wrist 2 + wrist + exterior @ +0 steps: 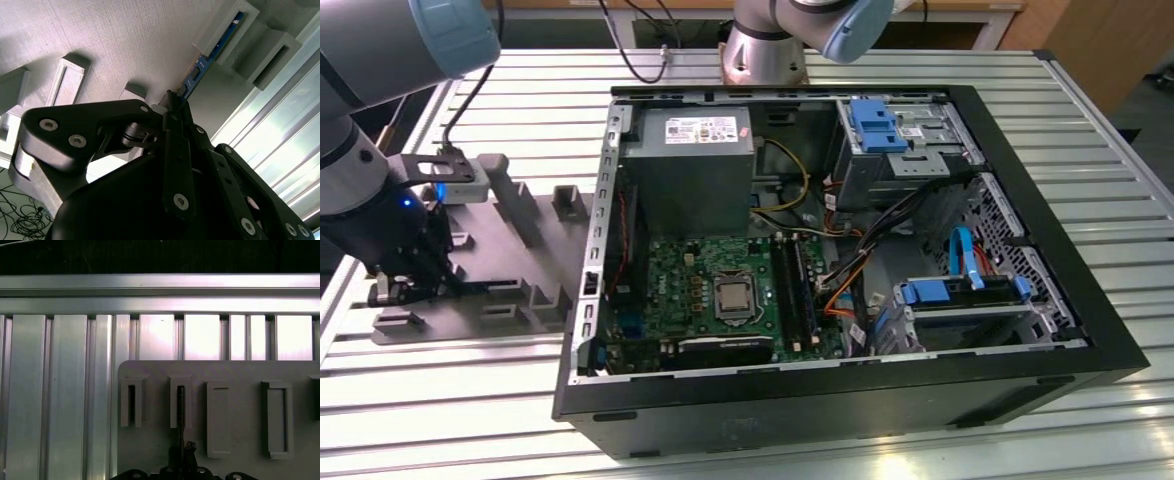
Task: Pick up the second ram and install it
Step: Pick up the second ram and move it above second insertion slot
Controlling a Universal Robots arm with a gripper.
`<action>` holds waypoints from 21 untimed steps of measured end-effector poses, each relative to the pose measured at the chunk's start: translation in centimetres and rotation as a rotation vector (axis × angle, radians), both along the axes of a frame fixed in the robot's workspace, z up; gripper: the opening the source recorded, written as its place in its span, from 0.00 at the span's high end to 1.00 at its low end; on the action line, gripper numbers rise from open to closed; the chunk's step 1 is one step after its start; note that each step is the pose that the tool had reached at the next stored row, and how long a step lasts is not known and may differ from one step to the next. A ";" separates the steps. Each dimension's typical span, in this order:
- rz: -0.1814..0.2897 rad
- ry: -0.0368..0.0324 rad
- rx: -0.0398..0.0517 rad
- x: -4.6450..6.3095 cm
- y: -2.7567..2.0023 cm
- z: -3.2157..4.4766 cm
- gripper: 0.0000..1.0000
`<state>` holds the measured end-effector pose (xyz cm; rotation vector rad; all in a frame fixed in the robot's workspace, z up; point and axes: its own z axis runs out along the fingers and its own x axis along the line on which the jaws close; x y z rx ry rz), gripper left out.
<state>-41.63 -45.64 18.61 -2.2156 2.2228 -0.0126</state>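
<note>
The second ram [205,60] is a thin blue board standing on edge in a slot of the grey holder plate [125,40]. In the first wrist view the ram [181,407] shows edge-on as a dark line inside a raised slot. My gripper [176,100] is shut on the near end of the stick, with its black fingers pressed on both faces. In the exterior view the gripper [400,288] reaches down onto the grey holder plate [520,270] at that view's left. The ram still sits in its slot.
An open black computer case [854,400] lies to the exterior view's right of the holder. Inside are the green motherboard [707,265], long black memory slots [790,290], a grey power supply [687,165] and blue drive brackets [947,293]. The table is ribbed aluminium [50,390].
</note>
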 end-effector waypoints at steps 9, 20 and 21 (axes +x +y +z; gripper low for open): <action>0.000 -0.0001 0.0001 0.0 0.00 0.64 0.86; 0.000 0.0000 0.0000 0.0 0.00 1.19 0.86; 0.000 0.0000 -0.0001 0.0 0.00 1.22 0.86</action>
